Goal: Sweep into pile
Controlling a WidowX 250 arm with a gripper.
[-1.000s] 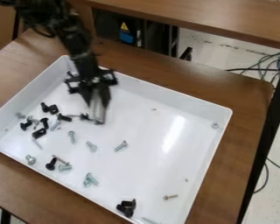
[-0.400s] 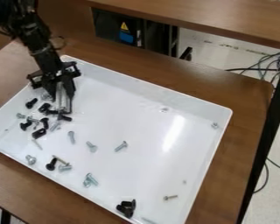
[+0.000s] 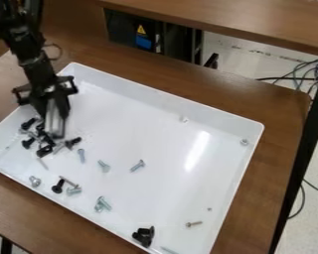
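Brown table (image 3: 278, 116) under white tray (image 3: 162, 134). Pale piece (image 3: 54, 121) held between fingers (image 3: 64, 105); edge best pressed low and flat, screws (image 3: 104, 165) nudged slowly into pile.

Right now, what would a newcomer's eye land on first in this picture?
The big white tray, slanting across the brown table, stands out most. Next comes the black gripper near the tray's left side in the picture, beside a tight cluster of screws, many of them black. A black clump near the tray's bottom edge also catches the eye.
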